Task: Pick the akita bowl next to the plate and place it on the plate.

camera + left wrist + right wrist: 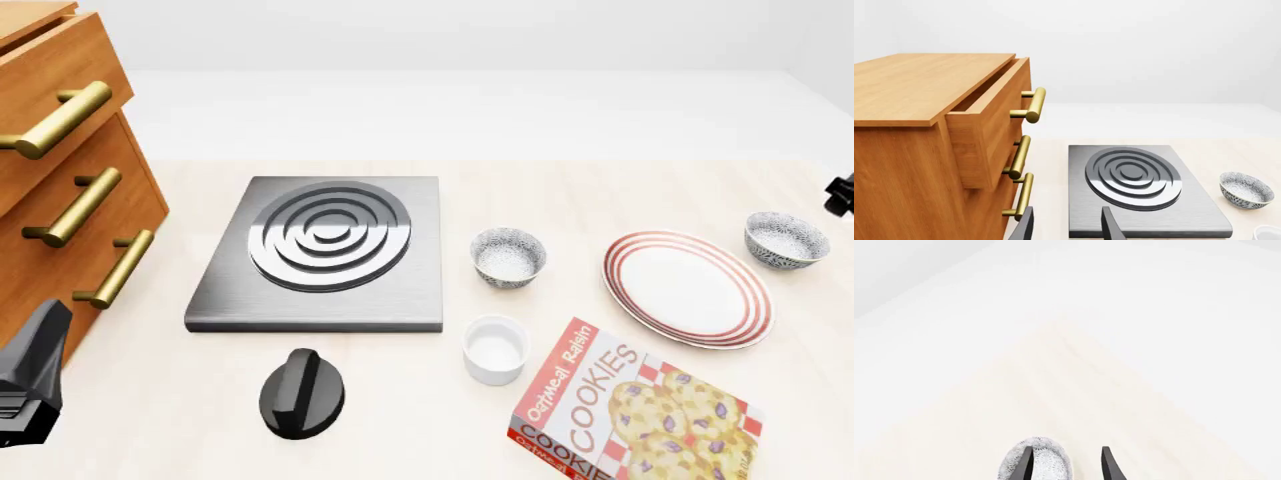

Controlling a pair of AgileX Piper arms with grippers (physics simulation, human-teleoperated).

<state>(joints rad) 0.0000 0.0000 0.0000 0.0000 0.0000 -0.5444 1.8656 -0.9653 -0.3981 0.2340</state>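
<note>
The akita bowl [785, 240] — right edge of the front view, just beside the plate [687, 288] on the tabletop [400, 400] — appears rigid, light, breakable: grip its rim with the right gripper [1066, 462], fingers parted around it; left gripper [1066, 225] likewise spread, idle.

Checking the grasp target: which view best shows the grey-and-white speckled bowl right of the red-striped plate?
Front view: the grey-and-white speckled bowl shows whole beside the red-striped plate. Right wrist view catches only part of it by the right gripper; left wrist view shows only its look-alike.
</note>
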